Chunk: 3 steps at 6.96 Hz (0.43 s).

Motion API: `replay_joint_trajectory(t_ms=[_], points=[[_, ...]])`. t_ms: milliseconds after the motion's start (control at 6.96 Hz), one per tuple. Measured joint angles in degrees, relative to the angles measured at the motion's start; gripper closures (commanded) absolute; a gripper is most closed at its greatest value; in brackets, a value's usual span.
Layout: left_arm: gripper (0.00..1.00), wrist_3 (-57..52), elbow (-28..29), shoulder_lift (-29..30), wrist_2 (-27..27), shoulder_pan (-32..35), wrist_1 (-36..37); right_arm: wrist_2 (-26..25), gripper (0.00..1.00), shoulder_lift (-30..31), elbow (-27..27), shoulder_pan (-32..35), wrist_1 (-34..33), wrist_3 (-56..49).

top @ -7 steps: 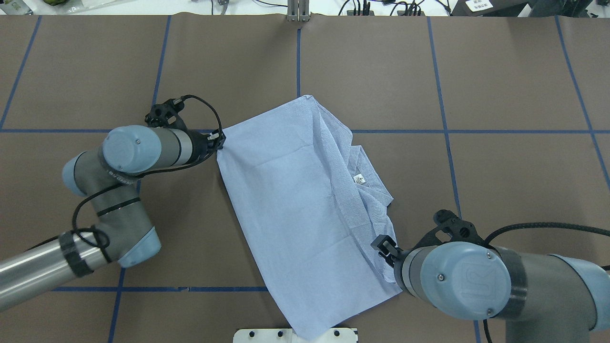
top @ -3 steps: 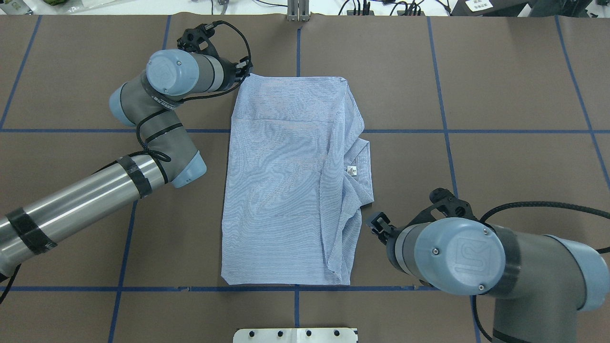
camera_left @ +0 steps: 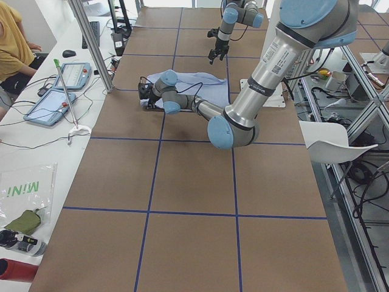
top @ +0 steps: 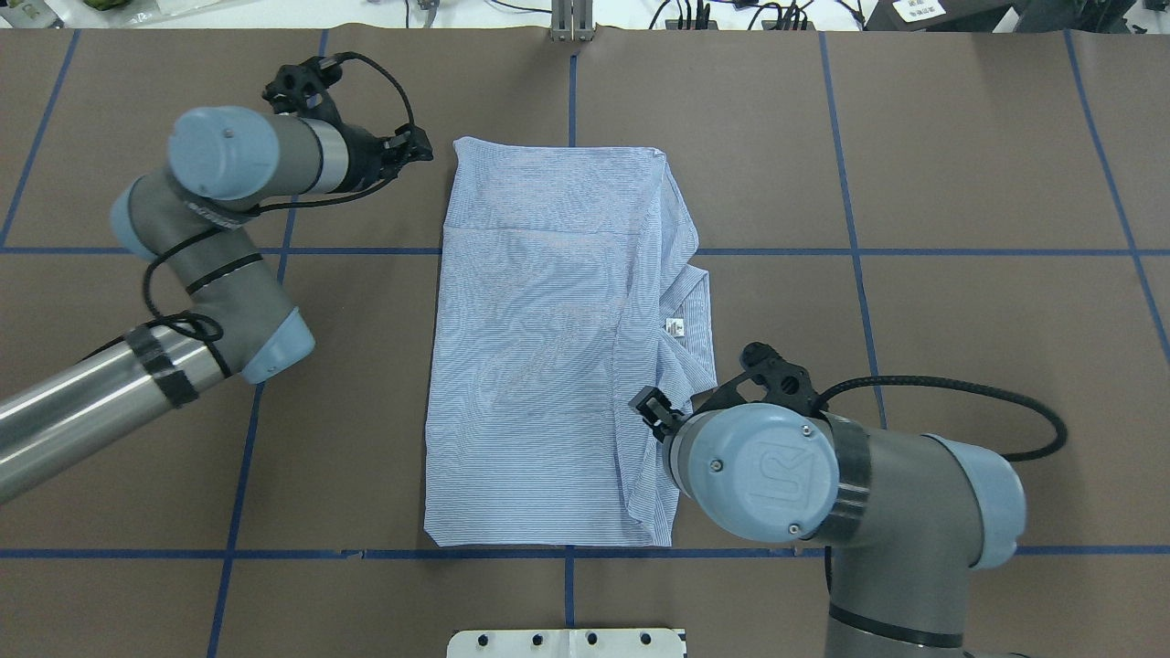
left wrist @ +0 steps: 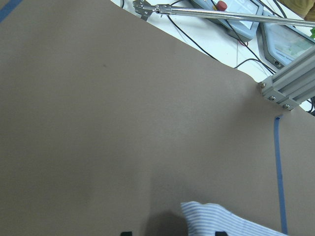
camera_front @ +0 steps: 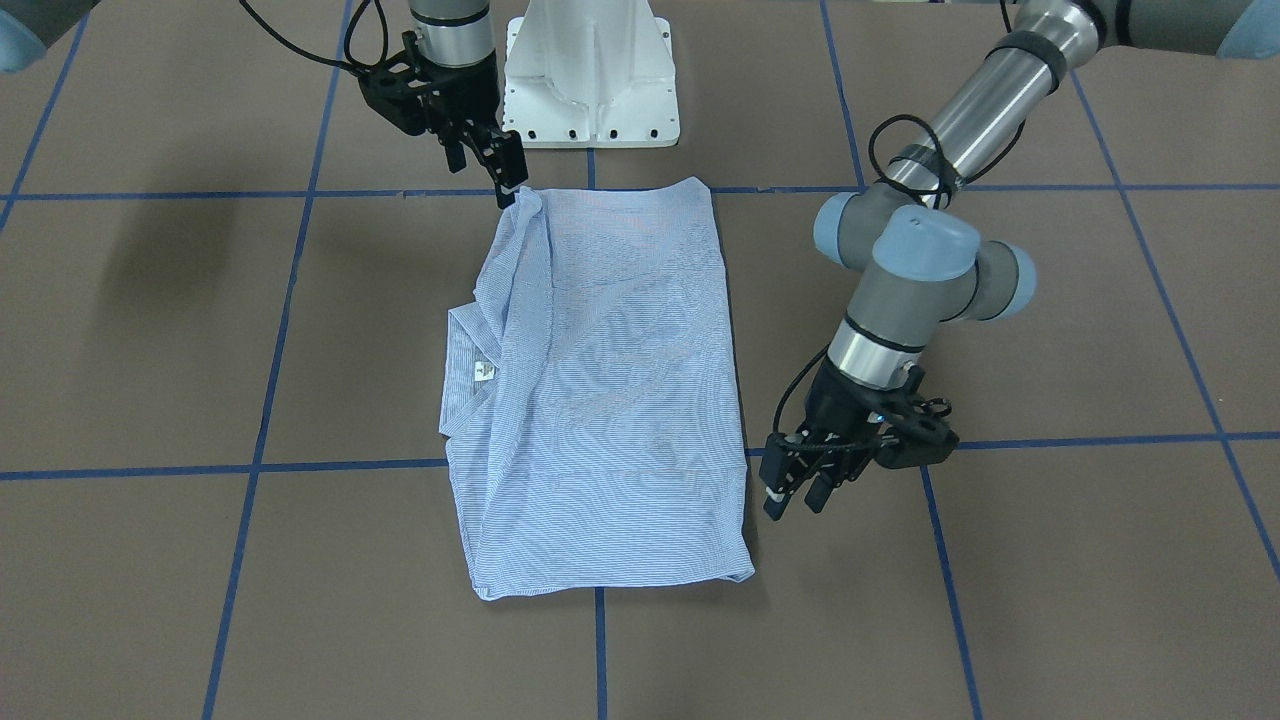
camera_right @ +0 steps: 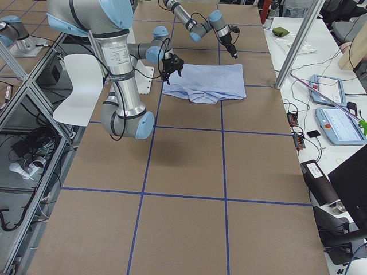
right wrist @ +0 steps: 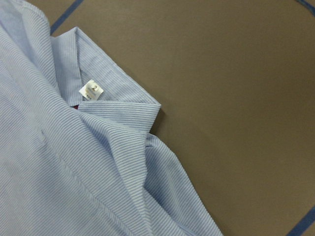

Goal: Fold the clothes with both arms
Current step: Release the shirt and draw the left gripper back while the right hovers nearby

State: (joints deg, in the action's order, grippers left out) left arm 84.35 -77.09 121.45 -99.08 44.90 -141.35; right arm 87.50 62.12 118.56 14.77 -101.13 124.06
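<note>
The blue-and-white striped shirt (top: pixel 539 347) lies folded in a long rectangle at the table's middle, also in the front view (camera_front: pixel 610 400). Its collar and white neck label (top: pixel 675 326) stick out on the right, and show in the right wrist view (right wrist: pixel 91 90). My left gripper (top: pixel 420 146) is open and empty, just left of the shirt's far left corner (left wrist: pixel 216 219), low over the table (camera_front: pixel 795 497). My right gripper (top: pixel 647 402) hovers open above the shirt's right edge below the collar (camera_front: pixel 490 170), holding nothing.
The white pedestal base (camera_front: pixel 590 80) stands at the table's near edge. Blue tape lines (top: pixel 914 251) cross the brown table. A metal post (top: pixel 573 23) stands at the far edge. A bench with tablets (camera_left: pixel 61 79) and a person run along the far side.
The shirt, held slanted by the left gripper alone, was laid straight. The left then released the far left corner and drew back left. The right moved over the shirt's right edge.
</note>
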Motion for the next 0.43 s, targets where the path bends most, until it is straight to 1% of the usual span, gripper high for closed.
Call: replay_joint_trajectory(t_ms=[144,287,431], points=[[0.36,-0.8,-6.2,-5.3,-1.7,0.7,0.1,-0.3,0.0,-1.4,-3.2,-0.8,1.3,-6.4],[0.36,-1.0,-9.5,-8.4,-2.3,1.0,0.2,-0.3,0.0,-1.9,-5.7,-1.6,1.6,-14.5],[0.36,-1.1,-10.8,-9.9,-2.4,1.1,0.2,-0.1,0.0,-2.2,-7.9,-2.3,1.7,-22.5]])
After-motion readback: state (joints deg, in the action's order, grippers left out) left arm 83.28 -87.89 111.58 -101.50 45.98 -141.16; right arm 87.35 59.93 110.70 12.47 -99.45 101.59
